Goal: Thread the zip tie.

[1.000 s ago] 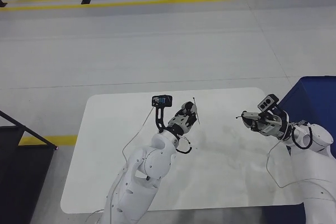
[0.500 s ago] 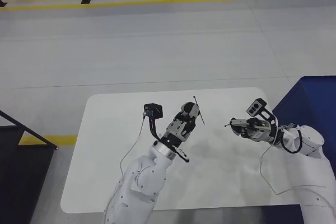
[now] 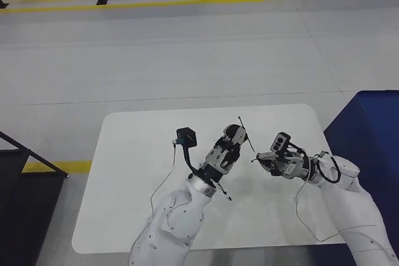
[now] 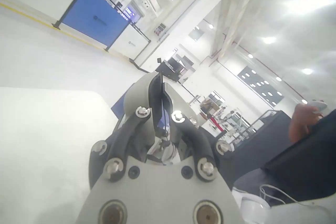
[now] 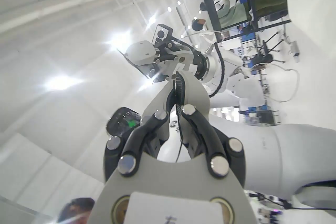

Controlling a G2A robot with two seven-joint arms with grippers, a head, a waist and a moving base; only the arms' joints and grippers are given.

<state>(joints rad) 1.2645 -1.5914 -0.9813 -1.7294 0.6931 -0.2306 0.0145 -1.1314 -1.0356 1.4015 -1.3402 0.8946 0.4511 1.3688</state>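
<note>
The left gripper point(image 3: 234, 138) is positioned above the middle of the white table point(image 3: 133, 199), fingers pointing up and away from the robot. Its fingers are closed and clamped on the zip tie point(image 3: 243, 128), a thin black strip. In the left wrist view, the zip tie point(image 4: 159, 62) runs up between the two dark pads, and its small square head stands clear above the fingertips. In the top view, the free length leans toward the right arm, head end farthest from the robot. The right gripper point(image 3: 261, 160) is positioned just beside the left gripper, on the side of the blue panel point(image 3: 379, 133), fingers pointing toward the left gripper. Its fingers are closed on a ribbed black strip point(image 5: 179, 88). In the right wrist view, the strip's toothed face is visible between the pads, and a short tip projects past the fingertips. In the top view, this tip lies close to the lower part of the zip tie; contact between the two cannot be determined. Both grippers are held above the table surface, with nothing resting on it beneath them. A dark platform point(image 3: 13, 206) stands beside the table on the robot's left. A yellow floor line point(image 3: 73, 166) runs behind the platform.
</note>
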